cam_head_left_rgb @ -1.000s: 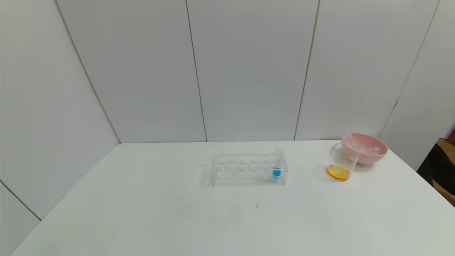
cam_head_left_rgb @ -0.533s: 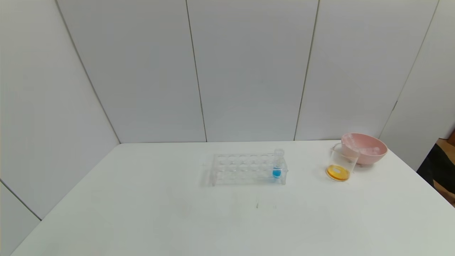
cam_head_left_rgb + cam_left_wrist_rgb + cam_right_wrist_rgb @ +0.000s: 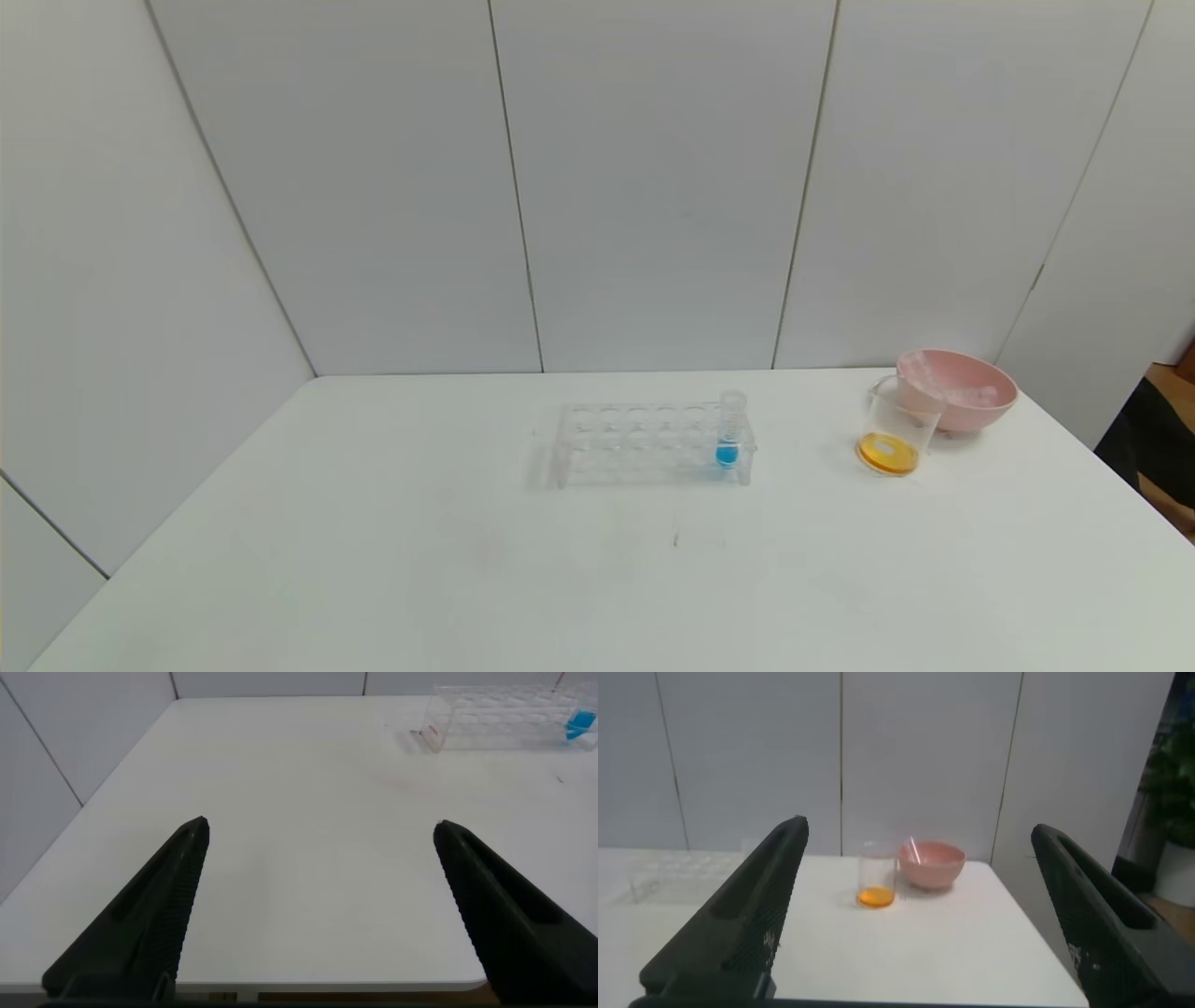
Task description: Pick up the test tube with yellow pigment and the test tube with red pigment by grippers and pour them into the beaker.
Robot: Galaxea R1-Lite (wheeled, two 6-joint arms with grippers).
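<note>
On the white table (image 3: pixel 373 560), the clear tube rack (image 3: pixel 649 443) lies crosswise near centre, a blue-liquid tube (image 3: pixel 729 431) upright at its right end. At two o'clock the pink bowl (image 3: pixel 962 387) touches the upright beaker (image 3: pixel 896 429), orange liquid inside. The left gripper (image 3: pixel 318 859) and right gripper (image 3: pixel 920 859) both gape wide, empty.

Beaker (image 3: pixel 898 432): I'm reading no markings on it.
Test tube rack (image 3: pixel 644 445): I'm seeing no label.
Pink bowl (image 3: pixel 962 389): I'm finding no text.
</note>
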